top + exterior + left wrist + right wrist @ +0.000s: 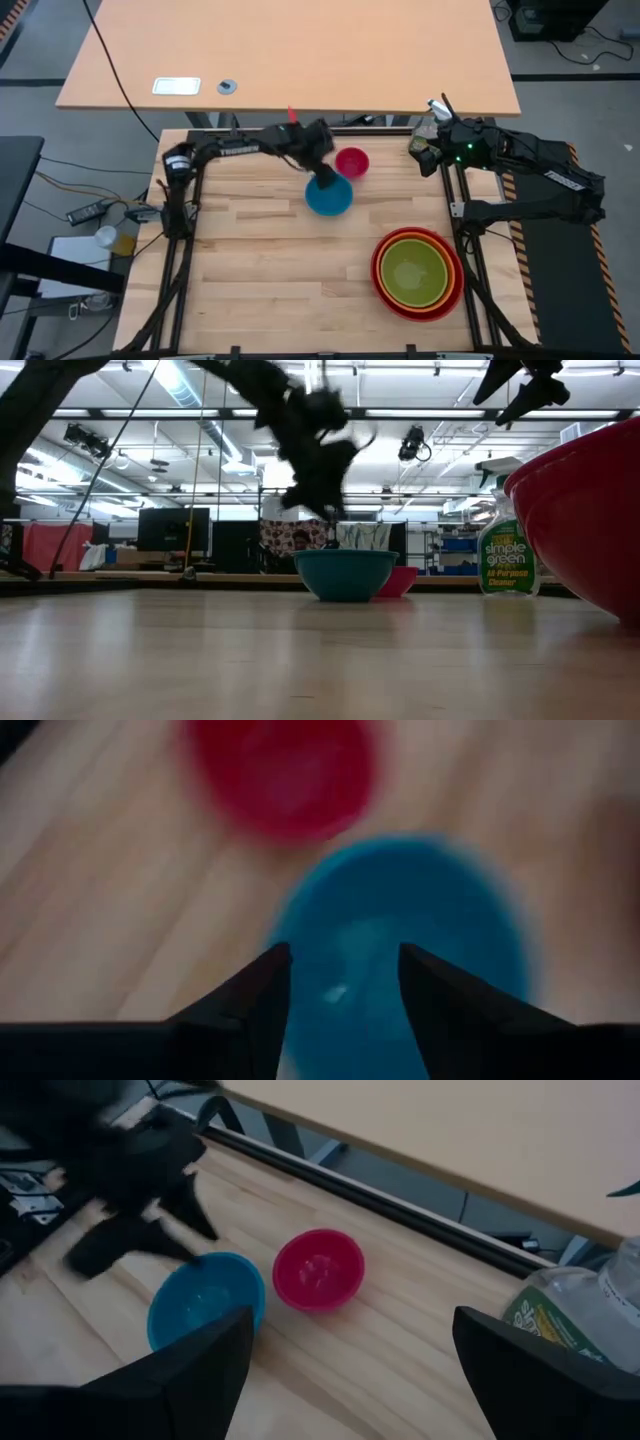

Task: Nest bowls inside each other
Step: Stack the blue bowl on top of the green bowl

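Note:
A blue bowl (329, 196) stands upright on its base on the wooden table, and a smaller pink bowl (351, 162) stands just beyond it toward the far right. A green bowl (414, 270) sits inside an orange one (446, 262), and the orange one sits inside a red one (385, 292), at the near right. My left gripper (345, 948) hangs open over the blue bowl (400, 950) near its left rim, pointing steeply down; I see no touch. My right gripper (350, 1315) waits open, high at the far right.
A clear spray bottle (508, 550) stands at the far right corner, under my right gripper (425, 157). The table's middle and near left show bare wood (260, 270). A black frame rail (180, 270) borders the table. A tan desk (300, 50) lies beyond the far edge.

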Tool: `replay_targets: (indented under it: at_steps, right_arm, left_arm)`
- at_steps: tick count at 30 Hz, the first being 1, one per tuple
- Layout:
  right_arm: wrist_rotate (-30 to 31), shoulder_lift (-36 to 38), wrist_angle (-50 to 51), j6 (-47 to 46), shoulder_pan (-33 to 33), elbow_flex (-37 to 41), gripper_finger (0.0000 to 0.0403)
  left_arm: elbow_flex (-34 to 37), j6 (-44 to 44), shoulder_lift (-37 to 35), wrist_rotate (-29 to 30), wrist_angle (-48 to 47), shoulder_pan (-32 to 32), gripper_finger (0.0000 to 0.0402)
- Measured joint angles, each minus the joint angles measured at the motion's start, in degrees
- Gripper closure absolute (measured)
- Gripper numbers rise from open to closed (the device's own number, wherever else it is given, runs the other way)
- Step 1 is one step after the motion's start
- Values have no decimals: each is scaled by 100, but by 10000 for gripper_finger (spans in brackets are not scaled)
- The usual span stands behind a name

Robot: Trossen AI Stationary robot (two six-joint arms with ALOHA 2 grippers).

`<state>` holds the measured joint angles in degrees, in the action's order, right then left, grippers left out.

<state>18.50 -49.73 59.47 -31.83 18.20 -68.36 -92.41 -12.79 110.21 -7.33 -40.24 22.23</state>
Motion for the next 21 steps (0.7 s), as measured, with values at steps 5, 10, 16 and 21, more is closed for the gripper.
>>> replay_targets:
  at_steps: [5,10,16,21]
  right_arm:
    - [2,-73,-118,41,-4,0,56]
    - [44,-190,-117,111,-4,0,56]
    - [48,-360,-178,203,-4,0,56]
    - [48,-422,-287,203,-4,0,56]
  left_arm:
    - [624,-278,-268,-47,25,563,186]
    - [804,-578,-226,-547,454,659,160]
    - [825,-412,-103,-478,248,453,157]
    - [854,-321,29,160,317,206,157]
